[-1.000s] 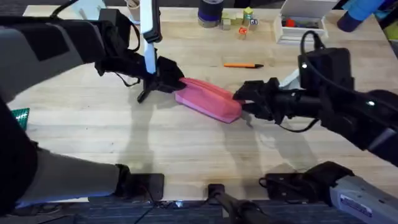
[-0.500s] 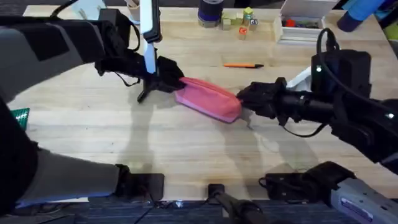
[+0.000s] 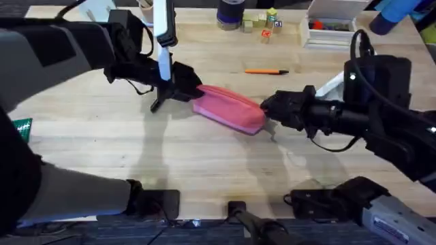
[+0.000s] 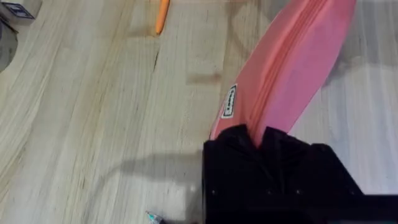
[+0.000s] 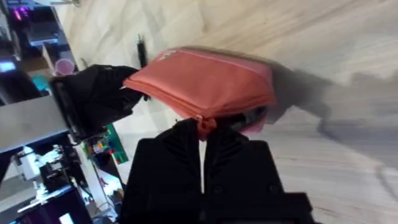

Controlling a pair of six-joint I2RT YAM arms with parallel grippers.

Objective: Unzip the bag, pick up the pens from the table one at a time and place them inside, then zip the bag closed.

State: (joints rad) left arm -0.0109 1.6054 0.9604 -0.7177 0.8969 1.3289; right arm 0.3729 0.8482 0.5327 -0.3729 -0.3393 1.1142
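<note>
The pink bag (image 3: 229,109) is lying lengthwise near the middle of the bench (image 3: 204,156), slanting from the left arm's side toward the right arm's side, its zipper running along the top. In the left wrist view the bag (image 4: 292,68) is reaching away from the camera with a small white label near its near end.

The left gripper (image 3: 185,91) is clenching the bag's left end; its black fingers (image 4: 249,155) are pressing together on the fabric at the zipper line. The right gripper (image 3: 267,110) is sitting at the opposite end, and in the right wrist view its fingers (image 5: 180,143) are pinching a small pink tab at the bag's (image 5: 202,84) end.

The orange pen (image 3: 267,71) is lying on the bench beyond the bag, well apart from it. The black pen (image 3: 157,104) is resting just beside the left gripper, partly under the arm.

Along the far edge of the bench, small coloured cubes (image 3: 267,24) and a white box (image 3: 330,30) are standing.
</note>
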